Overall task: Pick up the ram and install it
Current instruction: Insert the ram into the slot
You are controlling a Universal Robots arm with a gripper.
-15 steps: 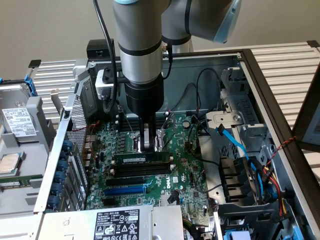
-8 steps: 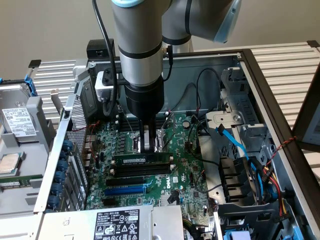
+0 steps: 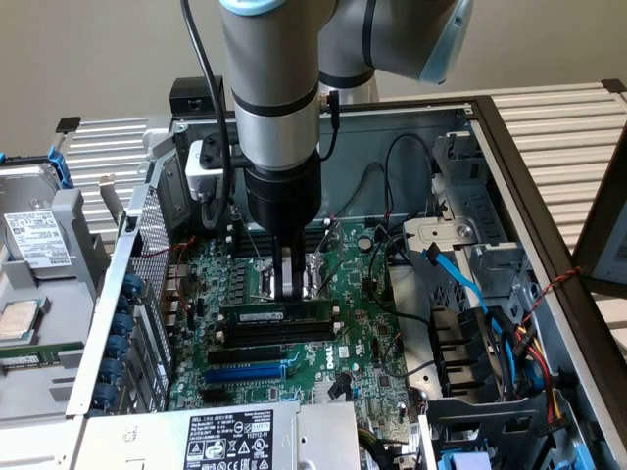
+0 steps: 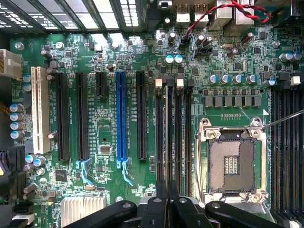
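Observation:
The ram (image 3: 257, 315) is a long green stick with a white sticker. It stands on edge in one of the black memory slots (image 3: 274, 336), level with the board. My gripper (image 3: 291, 292) comes straight down on its middle, fingers shut around its top edge. In the wrist view the ram (image 4: 169, 142) shows edge-on as a thin pale strip. It runs out from between the black fingers (image 4: 156, 209) along the memory slots (image 4: 186, 137). My gripper (image 4: 167, 197) is shut on it there.
A blue expansion slot (image 3: 245, 372) (image 4: 121, 118) lies beside the memory slots. The bare CPU socket (image 4: 232, 161) sits on the slots' other side. Blue and black cables (image 3: 460, 284) and a drive cage fill the exterior view's right. A labelled power supply (image 3: 230, 436) sits in front.

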